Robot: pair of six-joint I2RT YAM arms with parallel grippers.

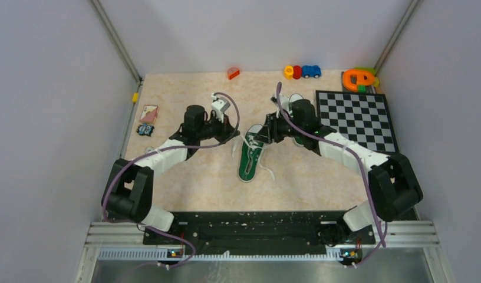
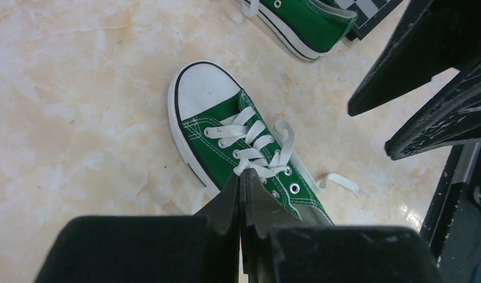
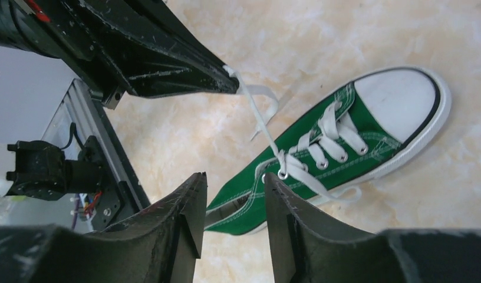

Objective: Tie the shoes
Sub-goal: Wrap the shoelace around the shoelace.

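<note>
Where the two black robot arms meet over the beige marbled surface (image 1: pixel 191 177), there are two small dark green canvas sneakers with white rubber soles and white toe caps. The near sneaker (image 1: pixel 249 158) lies between the claws with its heel toward the arm bases. The far sneaker (image 2: pixel 309 23) lies just beyond it, close to one black-and-white chequered board (image 1: pixel 356 118).

The left claw (image 2: pixel 241 177) has its two fingers pressed together, and they pinch one white lace (image 3: pixel 267 141) of the near sneaker. The strand runs taut from a top eyelet up to the fingertips. The right claw (image 3: pixel 233 180) has its fingers apart with nothing between them. It hangs above the toe end of the same sneaker without touching it.

The overhead view alone shows both arms whole and most of the board's outline, but the right arm hides most of the far sneaker there. The left wrist view shows that sneaker's green side and sole, and a loose lace end lying flat on the surface beside the near sneaker. The right wrist view is the one that shows the lace reaching the left claw's tips.
</note>
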